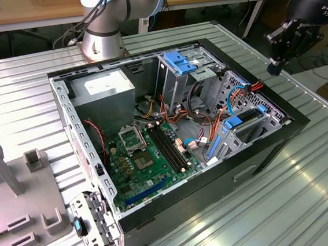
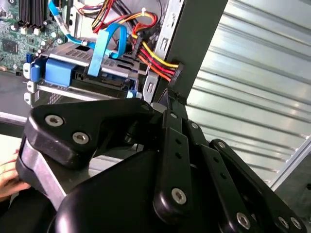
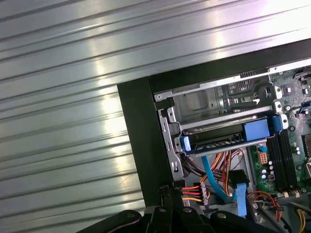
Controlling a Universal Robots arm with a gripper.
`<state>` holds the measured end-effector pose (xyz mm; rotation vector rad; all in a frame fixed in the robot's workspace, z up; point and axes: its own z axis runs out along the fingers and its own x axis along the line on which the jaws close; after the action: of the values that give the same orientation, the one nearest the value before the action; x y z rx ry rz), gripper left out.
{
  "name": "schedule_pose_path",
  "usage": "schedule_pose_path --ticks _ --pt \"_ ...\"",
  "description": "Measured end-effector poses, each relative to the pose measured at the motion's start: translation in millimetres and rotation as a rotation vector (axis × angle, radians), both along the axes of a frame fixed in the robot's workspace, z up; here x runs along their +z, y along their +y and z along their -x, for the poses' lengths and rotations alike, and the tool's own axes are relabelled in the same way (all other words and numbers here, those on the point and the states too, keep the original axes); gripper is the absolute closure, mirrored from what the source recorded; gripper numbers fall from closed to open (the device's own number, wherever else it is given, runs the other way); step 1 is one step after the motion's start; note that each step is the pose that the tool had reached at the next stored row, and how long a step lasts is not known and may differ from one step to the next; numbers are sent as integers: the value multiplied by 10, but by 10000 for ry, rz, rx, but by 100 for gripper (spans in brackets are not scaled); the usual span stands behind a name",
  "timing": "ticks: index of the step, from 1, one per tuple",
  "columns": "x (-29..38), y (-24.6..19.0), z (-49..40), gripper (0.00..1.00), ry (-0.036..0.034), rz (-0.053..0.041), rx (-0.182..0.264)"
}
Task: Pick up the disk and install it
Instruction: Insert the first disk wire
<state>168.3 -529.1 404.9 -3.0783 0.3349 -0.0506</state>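
The disk point(image 3: 221, 140), a dark drive in a bright blue carrier, lies in a metal bay inside the open computer case point(image 1: 270, 136), close to the case's corner. It also appears in the second wrist view as the disk point(image 2: 68, 73), with a blue ribbon cable crossing above it, and in the exterior view as the disk point(image 1: 246, 119). My black gripper point(image 1: 274, 67) hangs above and just outside the case's edge on the exterior view's right. Its fingers meet at the tips, holding nothing, in both wrist views: gripper point(image 2: 170, 96), gripper point(image 3: 167, 191).
A blue bracket point(image 1: 180, 60) tops the grey drive cage at the back. Red, yellow and orange cables point(image 2: 155, 60) run beside the bay. The motherboard point(image 1: 149, 153) fills the case floor. A grey fixture plate point(image 1: 13, 190) lies at the exterior view's left. A hand point(image 2: 7, 177) shows in the second wrist view.
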Motion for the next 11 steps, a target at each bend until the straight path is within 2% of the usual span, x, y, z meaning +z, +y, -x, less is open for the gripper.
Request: schedule_pose_path --ticks 1,2,3,4,7,8,11 --pt "-22 38 -6 89 -1 0 57" --pt "-41 55 -6 83 0 -1 185" --pt "-51 59 -7 83 0 -4 283" --pt "-59 65 -7 76 0 -1 378" --pt "-90 72 -8 75 0 0 462" --pt "-105 76 -9 68 0 -1 469" --pt "-167 93 -17 67 0 -2 469"
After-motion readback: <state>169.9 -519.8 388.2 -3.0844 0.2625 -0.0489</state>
